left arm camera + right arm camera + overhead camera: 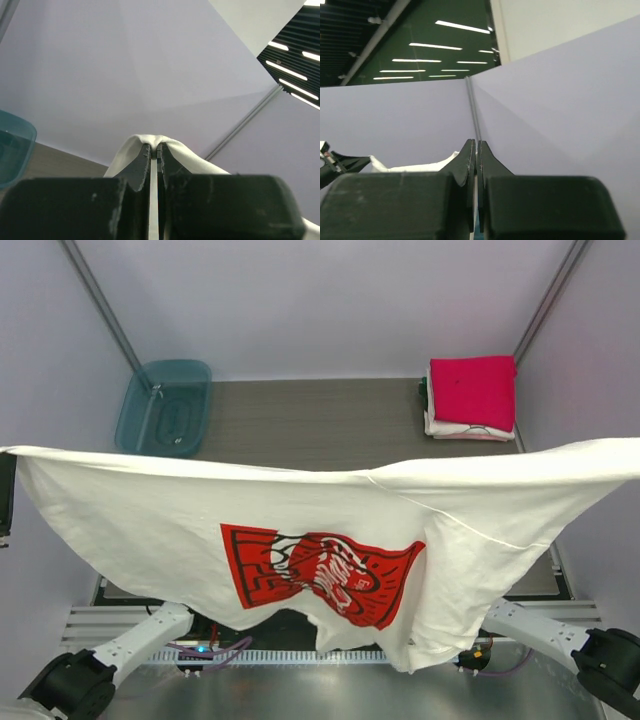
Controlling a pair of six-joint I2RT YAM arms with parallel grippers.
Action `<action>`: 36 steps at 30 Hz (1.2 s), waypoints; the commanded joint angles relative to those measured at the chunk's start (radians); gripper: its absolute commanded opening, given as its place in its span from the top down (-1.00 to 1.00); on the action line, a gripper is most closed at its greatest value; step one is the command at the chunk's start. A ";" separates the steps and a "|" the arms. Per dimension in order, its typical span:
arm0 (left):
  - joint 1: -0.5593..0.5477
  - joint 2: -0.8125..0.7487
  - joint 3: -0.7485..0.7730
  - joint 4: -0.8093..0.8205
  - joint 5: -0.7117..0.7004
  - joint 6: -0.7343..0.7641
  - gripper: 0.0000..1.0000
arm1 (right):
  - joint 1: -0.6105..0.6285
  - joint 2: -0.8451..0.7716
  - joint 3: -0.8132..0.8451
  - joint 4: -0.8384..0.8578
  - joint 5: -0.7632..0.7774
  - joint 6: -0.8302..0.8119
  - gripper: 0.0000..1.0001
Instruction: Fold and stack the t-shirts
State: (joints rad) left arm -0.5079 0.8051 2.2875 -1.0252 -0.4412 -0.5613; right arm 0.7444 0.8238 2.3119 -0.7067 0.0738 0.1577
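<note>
The cream-white t-shirt (330,530) with a red-and-black chest print (320,575) hangs stretched wide in the air above the table, print facing the top camera. My left gripper (155,146) is shut on its edge, with cloth draped over the fingertips; it shows at the far left of the top view (6,495). My right gripper (476,143) is shut on the other end, with white cloth (415,164) trailing to its left; in the top view it is past the right edge. A pinkish-red folded t-shirt (472,390) lies on pale folded ones (465,430) at the back right.
A translucent teal tub (165,405) stands at the back left of the brown table (320,420). Lilac walls close in the sides and back. The hanging shirt hides the table's near half and most of both arms.
</note>
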 commanded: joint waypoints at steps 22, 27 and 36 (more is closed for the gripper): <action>0.561 0.935 -0.648 0.073 0.184 -0.011 0.87 | -0.296 1.539 0.345 -0.093 0.692 -0.169 0.32; 0.582 0.962 -0.609 0.037 0.240 0.020 -0.40 | -0.303 1.393 0.085 -0.019 0.667 -0.029 -0.99; 0.583 0.668 -0.874 0.043 0.289 0.040 -0.65 | -0.300 0.939 -0.644 0.114 0.251 0.218 -0.99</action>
State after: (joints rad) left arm 0.0742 1.5608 1.5135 -0.9695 -0.2024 -0.5373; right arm 0.4377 1.9072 1.8347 -0.6998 0.5556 0.2413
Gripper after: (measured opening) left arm 0.827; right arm 0.996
